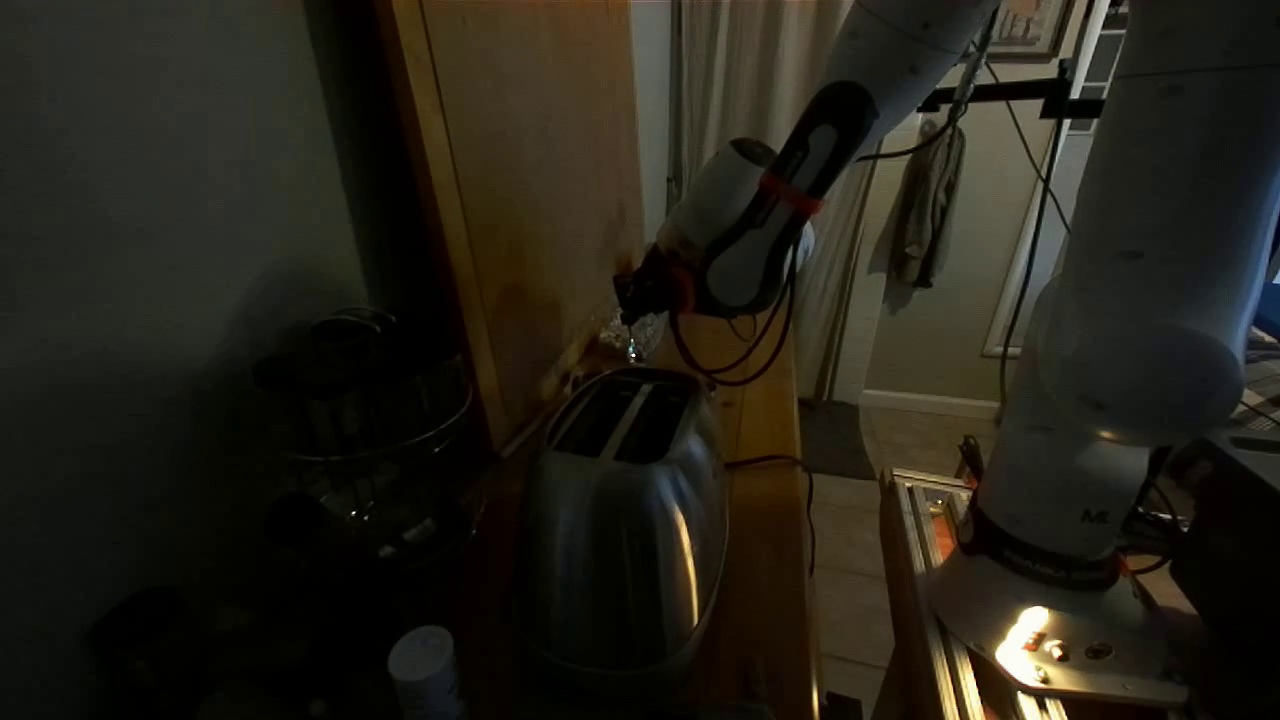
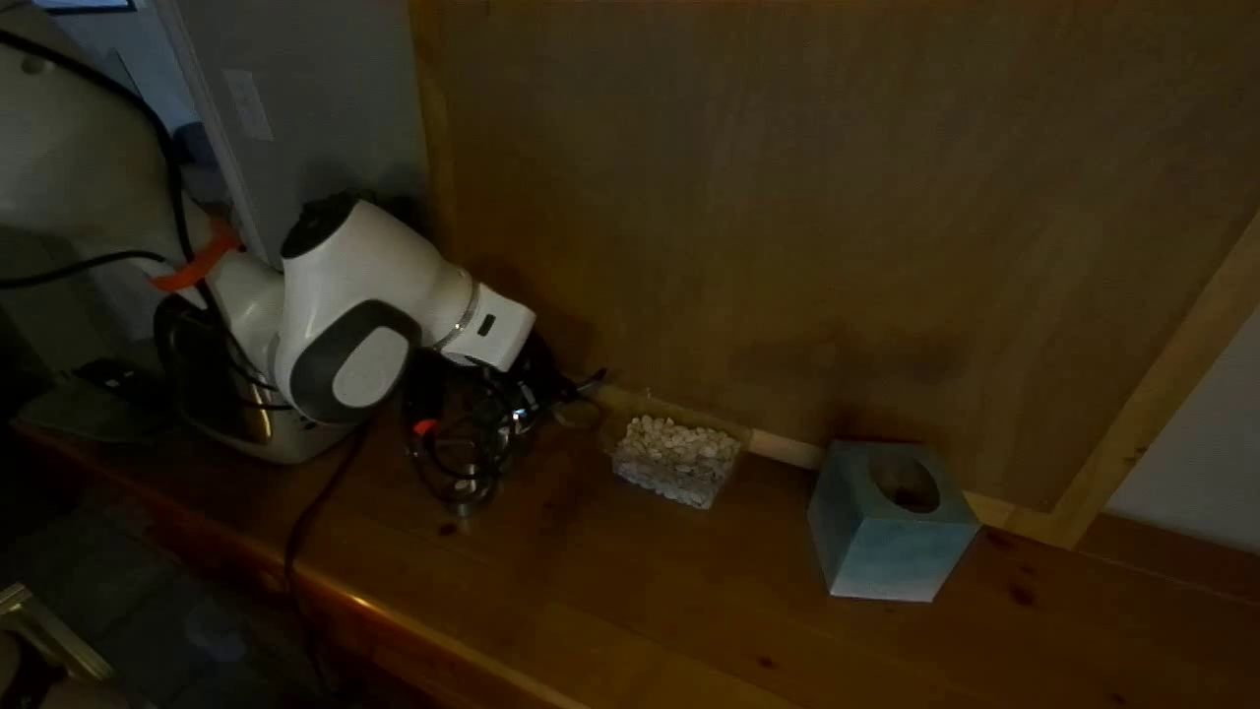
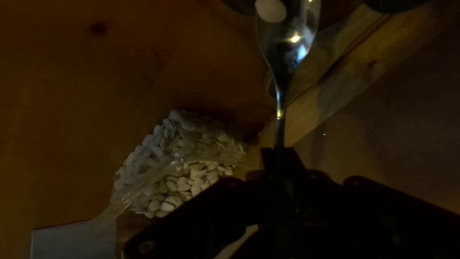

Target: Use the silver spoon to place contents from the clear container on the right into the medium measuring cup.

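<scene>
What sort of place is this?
Likely a home kitchen, though the dim light hides much: a toaster on a wooden counter, and a garment hanging in the background.

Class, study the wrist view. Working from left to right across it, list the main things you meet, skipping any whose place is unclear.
Pale box, only partly in view → clear container of pale pieces → silver spoon → brown wooden panel.
</scene>
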Robot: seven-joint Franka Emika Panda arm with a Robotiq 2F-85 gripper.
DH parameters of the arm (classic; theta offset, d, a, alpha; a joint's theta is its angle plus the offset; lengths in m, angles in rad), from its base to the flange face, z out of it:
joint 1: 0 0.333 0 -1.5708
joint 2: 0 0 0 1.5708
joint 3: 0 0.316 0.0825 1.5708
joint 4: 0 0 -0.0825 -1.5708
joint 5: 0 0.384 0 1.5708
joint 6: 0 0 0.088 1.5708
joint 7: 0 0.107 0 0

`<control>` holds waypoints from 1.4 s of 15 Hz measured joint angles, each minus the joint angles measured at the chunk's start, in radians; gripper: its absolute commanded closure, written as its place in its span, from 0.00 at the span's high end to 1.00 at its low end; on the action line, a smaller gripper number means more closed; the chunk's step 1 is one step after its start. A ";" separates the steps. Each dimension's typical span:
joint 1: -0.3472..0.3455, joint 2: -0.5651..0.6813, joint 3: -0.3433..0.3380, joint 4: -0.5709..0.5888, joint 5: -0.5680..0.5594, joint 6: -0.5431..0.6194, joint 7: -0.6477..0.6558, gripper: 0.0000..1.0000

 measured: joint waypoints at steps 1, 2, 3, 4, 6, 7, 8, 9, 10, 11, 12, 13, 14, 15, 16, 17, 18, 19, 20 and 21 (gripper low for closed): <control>0.001 0.000 0.000 -0.001 0.000 0.009 -0.010 0.02; 0.003 0.000 0.001 -0.003 -0.001 0.022 -0.018 0.02; 0.005 0.000 0.004 -0.008 -0.004 0.038 -0.023 0.02; 0.006 -0.001 0.010 -0.016 -0.014 0.055 -0.024 0.02; 0.007 -0.001 0.022 -0.035 -0.045 0.086 -0.021 0.02; 0.007 -0.001 0.025 -0.043 -0.053 0.091 -0.021 0.02; 0.007 -0.001 0.025 -0.049 -0.059 0.092 -0.021 0.02; 0.006 0.000 0.025 -0.052 -0.061 0.092 -0.021 0.02; 0.005 -0.001 0.022 -0.052 -0.061 0.092 -0.022 0.02; 0.004 -0.001 0.018 -0.052 -0.059 0.093 -0.024 0.02; 0.002 -0.001 0.014 -0.052 -0.059 0.098 -0.027 0.02; 0.001 -0.001 0.009 -0.052 -0.059 0.108 -0.030 0.02; 0.000 -0.001 0.005 -0.052 -0.060 0.119 -0.035 0.02; 0.000 -0.001 0.001 -0.052 -0.052 0.125 -0.046 0.02; -0.002 -0.001 0.000 -0.054 -0.077 0.137 -0.044 0.02; -0.002 0.000 0.000 -0.056 -0.083 0.147 -0.043 0.02; -0.002 -0.001 0.000 -0.057 -0.089 0.152 -0.045 0.02; -0.002 0.000 0.000 -0.058 -0.094 0.155 -0.045 0.02; -0.001 -0.001 0.000 -0.059 -0.095 0.155 -0.045 0.02; -0.002 -0.001 0.000 -0.061 -0.107 0.158 -0.042 0.02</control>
